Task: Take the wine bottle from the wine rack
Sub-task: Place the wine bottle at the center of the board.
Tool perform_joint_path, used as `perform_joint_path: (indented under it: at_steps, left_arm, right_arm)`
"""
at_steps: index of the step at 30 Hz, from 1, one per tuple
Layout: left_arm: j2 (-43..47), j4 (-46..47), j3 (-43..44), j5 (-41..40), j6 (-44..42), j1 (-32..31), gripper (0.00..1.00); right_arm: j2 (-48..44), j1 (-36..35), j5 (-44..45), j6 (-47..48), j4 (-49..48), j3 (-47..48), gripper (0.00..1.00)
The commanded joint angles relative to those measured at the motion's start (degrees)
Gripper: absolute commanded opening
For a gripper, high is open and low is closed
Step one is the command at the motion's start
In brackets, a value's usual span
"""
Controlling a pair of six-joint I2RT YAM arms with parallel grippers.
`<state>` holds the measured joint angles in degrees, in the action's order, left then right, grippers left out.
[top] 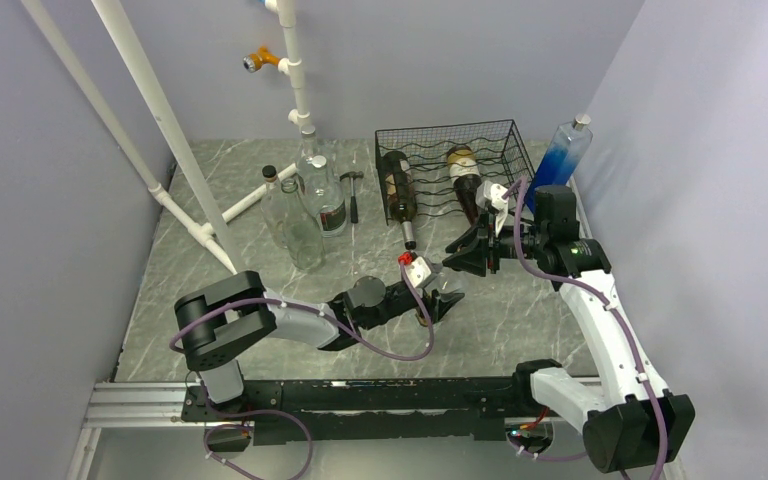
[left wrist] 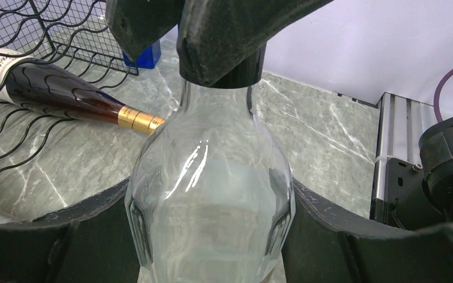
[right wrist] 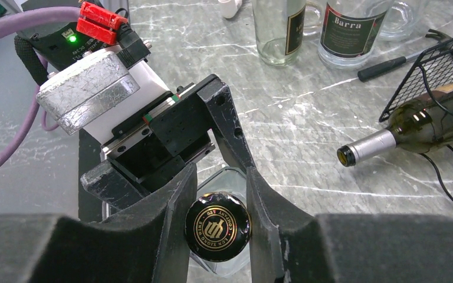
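A clear glass wine bottle with a black, gold-printed cap stands off the rack, over the marble table. My left gripper is shut on its body, a finger pressing each side. My right gripper is shut on the cap from the side; its fingers also show in the left wrist view. In the top view the left gripper and right gripper meet in front of the black wire wine rack. The rack holds two dark bottles.
A blue bottle stands right of the rack by the wall. Several clear bottles and a hammer sit left of the rack. A white pipe frame slants over the left side. The silver-necked bottle's mouth sticks out of the rack.
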<state>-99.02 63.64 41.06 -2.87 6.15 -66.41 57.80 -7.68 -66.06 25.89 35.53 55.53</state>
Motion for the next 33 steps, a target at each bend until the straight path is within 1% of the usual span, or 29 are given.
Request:
perform_joint_path:
  at_steps: [1,2,5,6,8,10,13,21,25,33]
  left_arm:
    - [3.1,7.3,0.6,0.0,2.1,0.2,0.18]
    - [3.3,7.4,0.4,0.2,2.2,0.2,0.29]
    - [3.5,7.9,0.1,1.9,1.9,0.2,0.58]
    - [3.7,7.7,0.1,2.3,2.0,0.2,0.72]
    - [4.0,6.8,0.1,3.0,2.1,0.2,0.88]
    - [4.4,6.0,0.0,3.6,2.2,0.2,0.95]
    - [4.9,5.5,-0.4,4.1,2.1,0.2,0.99]
    - [8.0,2.5,-2.0,7.2,1.1,0.3,0.99]
    - [12.7,-4.0,-3.4,7.1,-1.5,0.3,0.99]
    - [22.4,-18.0,-6.5,4.5,-4.2,0.3,0.99]
  right_arm:
    - [-0.8,0.2,-2.2,-0.1,1.0,1.7,0.0]
    - [-0.8,0.4,-1.7,0.1,1.5,2.2,0.0]
    - [-1.1,1.0,0.0,0.7,3.1,3.4,0.0]
    - [-1.3,1.2,0.4,0.9,3.4,3.6,0.0]
    - [-1.7,1.5,1.2,1.1,4.1,3.8,0.0]
    - [-2.0,1.9,1.6,1.5,5.0,4.0,0.0]
    - [-2.4,2.5,2.0,1.6,5.7,4.1,0.0]
    - [-3.8,6.0,2.8,2.8,8.6,5.7,0.0]
    - [-4.3,7.4,4.5,4.8,11.6,7.5,0.0]
    - [-4.3,13.7,9.5,9.2,17.0,11.3,0.0]
